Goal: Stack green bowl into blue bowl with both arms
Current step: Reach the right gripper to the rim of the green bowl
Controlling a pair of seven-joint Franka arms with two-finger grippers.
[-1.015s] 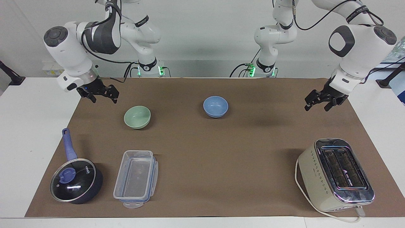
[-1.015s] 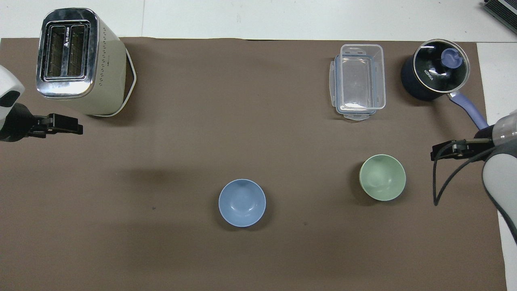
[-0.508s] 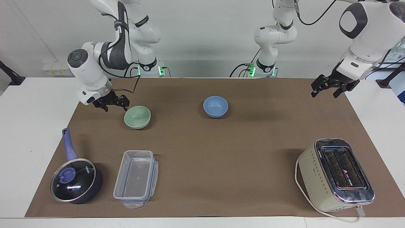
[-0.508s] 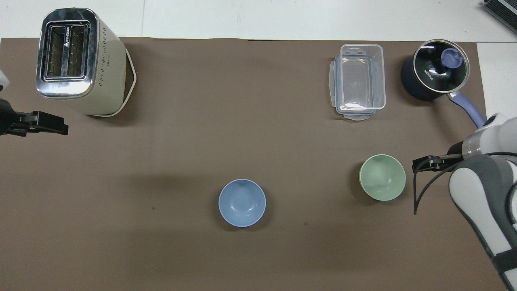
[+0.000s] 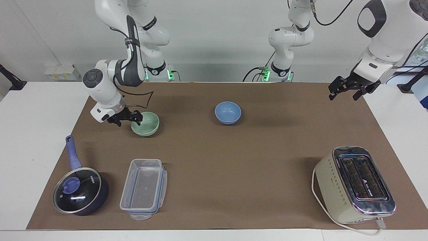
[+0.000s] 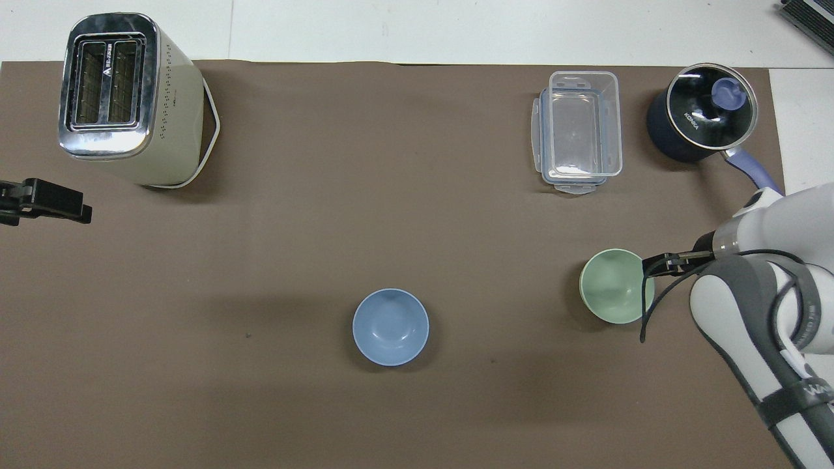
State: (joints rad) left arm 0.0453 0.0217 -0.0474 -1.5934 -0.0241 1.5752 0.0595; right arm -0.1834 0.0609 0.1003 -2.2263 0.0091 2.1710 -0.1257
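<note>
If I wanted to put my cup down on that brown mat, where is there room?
The widest bare patch lies between the toaster and the clear box, farther from the robots than the blue bowl. The right arm's end is crowded: the saucepan, the box and the green bowl, with the right gripper at its rim.

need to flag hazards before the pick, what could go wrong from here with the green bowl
1. The right hand is at the green bowl's rim; a shallow pinch on that smooth edge may slip or tip it.
2. A sideways nudge could slide the bowl toward the blue bowl.
3. The left hand waits over the mat's edge, away from any handover.
</note>
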